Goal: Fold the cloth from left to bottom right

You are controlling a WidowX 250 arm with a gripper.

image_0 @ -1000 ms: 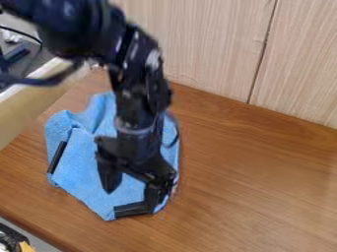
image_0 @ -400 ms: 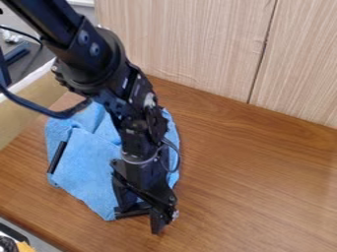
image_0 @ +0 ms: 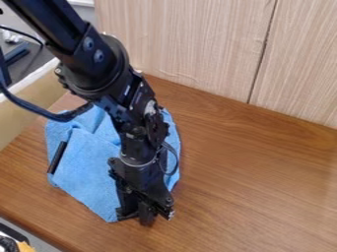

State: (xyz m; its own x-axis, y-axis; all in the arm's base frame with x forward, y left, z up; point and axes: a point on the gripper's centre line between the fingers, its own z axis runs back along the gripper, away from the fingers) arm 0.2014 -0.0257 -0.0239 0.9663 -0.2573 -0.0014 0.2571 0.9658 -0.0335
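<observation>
Item: my black pincer (image_0: 141,216), pointing down at the lower corner of the cloth, left of the view's centre. State: I cannot tell whether it is spread, pressed together or pinching anything.

Item: one short black bar (image_0: 125,215), at the cloth's lower corner, just beside my pincer and partly hidden by it.

Item: one soft blue fabric cloth (image_0: 89,170), on the left part of the tabletop. Its lower corner points towards the near edge; creases run across its upper part. My arm crosses in front of it, leaving a strip of blue on the right side.

Item: one slim, straight black bar (image_0: 57,157), slanted along the cloth's left edge.

Item: my black jointed arm (image_0: 109,74), entering at upper left, with a thin dark cable looped beside its lower section.

Item: one brown wood-grain tabletop (image_0: 253,182), beneath the cloth.

Item: one pale wood-grain panel (image_0: 197,44), upright behind the tabletop, with a dark seam.

Item: one beige ledge (image_0: 29,106), at the left, beyond the cloth.
</observation>
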